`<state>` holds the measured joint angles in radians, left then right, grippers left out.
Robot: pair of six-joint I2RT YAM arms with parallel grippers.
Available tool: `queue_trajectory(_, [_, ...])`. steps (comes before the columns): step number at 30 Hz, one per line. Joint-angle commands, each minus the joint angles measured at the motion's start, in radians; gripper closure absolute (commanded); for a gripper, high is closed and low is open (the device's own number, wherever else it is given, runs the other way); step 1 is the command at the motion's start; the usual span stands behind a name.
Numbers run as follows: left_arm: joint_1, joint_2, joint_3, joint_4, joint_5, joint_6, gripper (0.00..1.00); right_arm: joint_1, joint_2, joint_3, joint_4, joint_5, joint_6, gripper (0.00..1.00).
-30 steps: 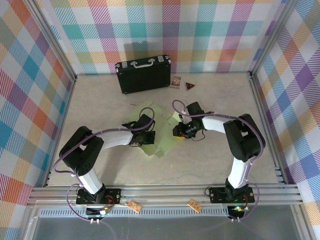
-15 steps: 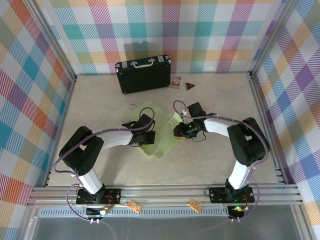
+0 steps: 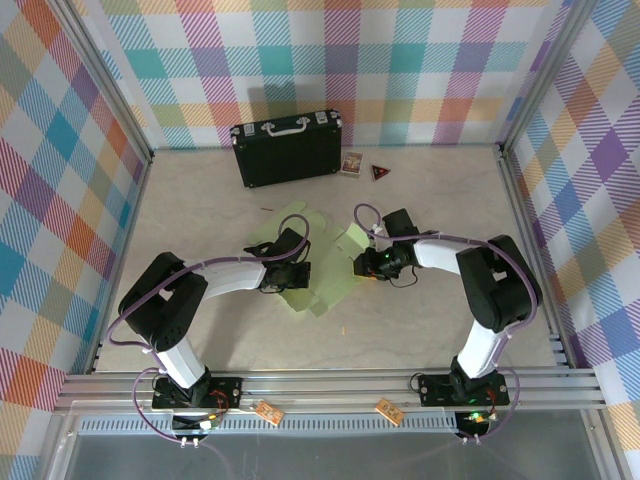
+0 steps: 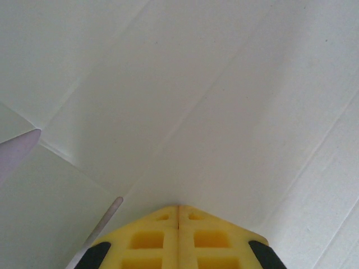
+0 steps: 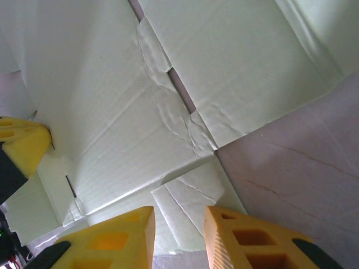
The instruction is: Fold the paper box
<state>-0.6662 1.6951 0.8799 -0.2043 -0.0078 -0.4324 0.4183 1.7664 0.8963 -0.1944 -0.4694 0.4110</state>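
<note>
**Folding the paper box: where this could go sideways**

So the paper box (image 3: 332, 286) is nowhere near a box yet. It's one flat pale-green cut-out lying around the middle of the worktop (image 3: 440, 200), with both arms over it.

Our left hand (image 4: 178, 208) has its fingers pressed together, tips right down on the card, so we read it as pinning the sheet rather than holding anything. Our right hand (image 5: 179, 216) sits at the sheet's right side with only a narrow gap between the fingers, just short of a small corner flap. We can't see anything actually pinched in there.

What worries us:
- The card beside the slot near that flap is already crinkled. Pull or lift too hard there and we reckon it tears, or folds off the crease.
- With such a narrow gap, the flap could get shoved flat instead of slipping between the fingers.
- If the left hand's pin slips, the whole sheet probably skates across the worktop when the right one pushes.

Head count:
- one paper box
- two hands
- one black case (image 3: 288, 150) standing along the far edge
- two small bits just right of it: a little card-like thing (image 3: 351, 164) and a dark triangle (image 3: 380, 172)
</note>
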Motion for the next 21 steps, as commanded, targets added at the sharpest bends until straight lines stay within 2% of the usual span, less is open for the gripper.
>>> queue_trajectory(1, [-0.005,0.055,-0.039,-0.130,-0.011,0.012,0.97,-0.001,0.062,-0.031,0.003,-0.010,0.005,0.69])
queue_trajectory(14, [-0.005,0.056,-0.042,-0.124,0.003,0.009,0.97,-0.003,0.085,-0.030,-0.012,0.088,-0.013,0.73])
queue_trajectory(17, [-0.005,0.055,-0.042,-0.122,0.001,0.005,0.97,0.007,0.017,-0.039,0.013,0.077,-0.037,0.73])
queue_trajectory(21, [-0.006,0.058,-0.041,-0.122,0.002,0.005,0.97,0.114,-0.135,-0.041,-0.005,0.203,-0.110,0.66])
